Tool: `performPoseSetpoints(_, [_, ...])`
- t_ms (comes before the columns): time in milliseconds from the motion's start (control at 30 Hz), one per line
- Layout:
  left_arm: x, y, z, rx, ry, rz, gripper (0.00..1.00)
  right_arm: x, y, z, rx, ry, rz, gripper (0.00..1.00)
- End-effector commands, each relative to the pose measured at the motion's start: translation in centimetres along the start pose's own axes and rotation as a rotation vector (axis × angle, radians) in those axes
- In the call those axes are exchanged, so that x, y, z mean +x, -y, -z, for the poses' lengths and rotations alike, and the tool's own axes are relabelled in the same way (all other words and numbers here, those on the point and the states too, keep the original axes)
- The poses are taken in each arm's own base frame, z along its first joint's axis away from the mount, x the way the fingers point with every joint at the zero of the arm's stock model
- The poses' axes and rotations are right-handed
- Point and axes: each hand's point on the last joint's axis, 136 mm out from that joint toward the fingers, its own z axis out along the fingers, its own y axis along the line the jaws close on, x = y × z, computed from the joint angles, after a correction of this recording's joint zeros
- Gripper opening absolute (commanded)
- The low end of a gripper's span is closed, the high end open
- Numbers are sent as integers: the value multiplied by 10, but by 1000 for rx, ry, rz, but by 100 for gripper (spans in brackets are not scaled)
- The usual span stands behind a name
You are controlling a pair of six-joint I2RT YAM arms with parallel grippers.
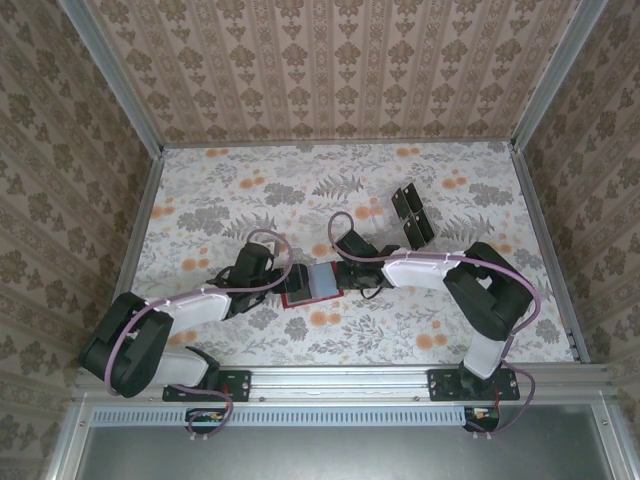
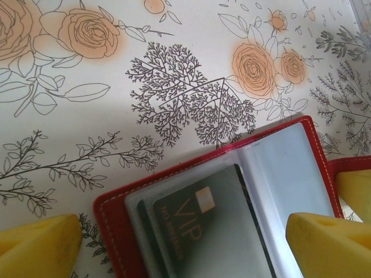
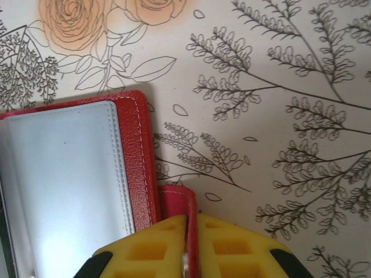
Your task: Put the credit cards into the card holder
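red leather-like folding wallet (image 2: 116, 226): near part cut by the bottom edge in the left wrist view; same for the black rectangular VIP card (image 2: 203, 231) in its clear sleeve, print hazy through the plastic; red clasp tab (image 3: 177, 202) vanishes between the yellow fingers of the right gripper (image 3: 191, 237); overhead, flat black cards (image 1: 410, 215) in the tabletop's far right quarter too small to count; both grippers cover the wallet's ends there

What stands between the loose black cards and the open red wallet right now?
A clear plastic case does. The right gripper, shut on the clasp tab, sits at the edge of the wallet that faces the cards.
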Motion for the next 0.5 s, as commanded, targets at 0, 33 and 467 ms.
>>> performPoseSetpoints(0, [3,4,-5,45,-10,-4,100,34,-25,-14,-88,-108,13,12])
performPoseSetpoints(33, [4,6,-6,52,-11,-2,100,35,-25,-14,-88,-111,13,12])
performPoseSetpoints(467, [-22,36,17,178,101,60,100,41,-23,-18,-84,-123,1,9])
